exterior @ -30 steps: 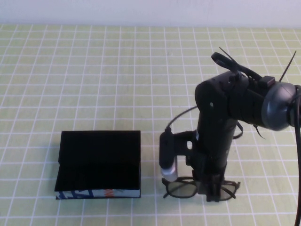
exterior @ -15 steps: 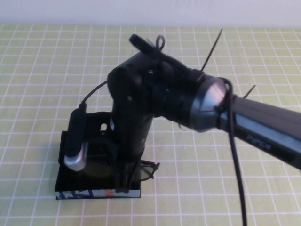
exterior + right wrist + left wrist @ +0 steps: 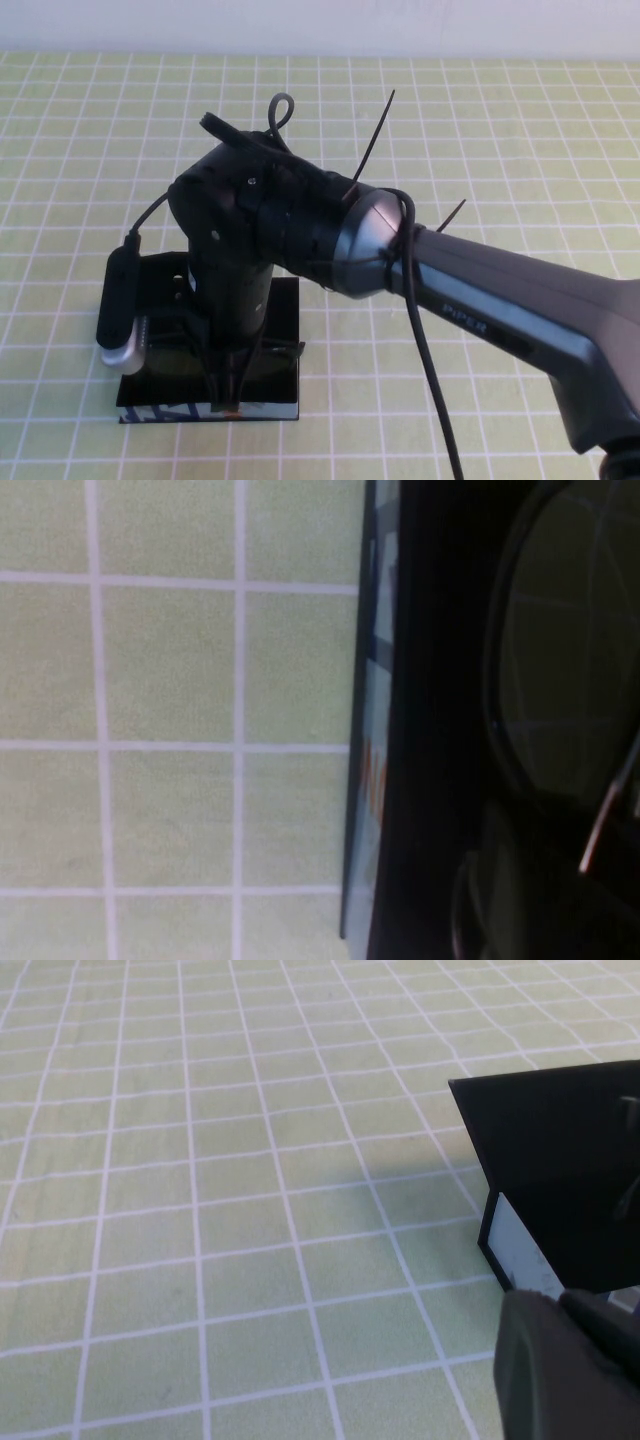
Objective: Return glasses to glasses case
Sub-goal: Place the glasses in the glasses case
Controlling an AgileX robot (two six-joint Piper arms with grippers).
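The glasses case [image 3: 282, 318] lies open on the table at the front left, its pale printed front edge [image 3: 262, 410] toward me. My right gripper [image 3: 228, 388] reaches down over the case and is shut on the black glasses [image 3: 272, 360], holding them inside the case's outline. The right wrist view shows a lens [image 3: 565, 680] over the black lining, beside the printed edge [image 3: 374, 740]. I cannot tell whether the glasses touch the lining. My left gripper [image 3: 567, 1368] shows only as a dark shape beside the case's corner [image 3: 520, 1250], outside the high view.
The table is covered by a pale green cloth with a white grid [image 3: 480, 150]. The right arm [image 3: 480, 300] stretches across the front right toward the case. A black cable [image 3: 425, 370] hangs from it.
My right gripper has carried the glasses leftward from the table right of the case to a spot over the open case, and has come higher.
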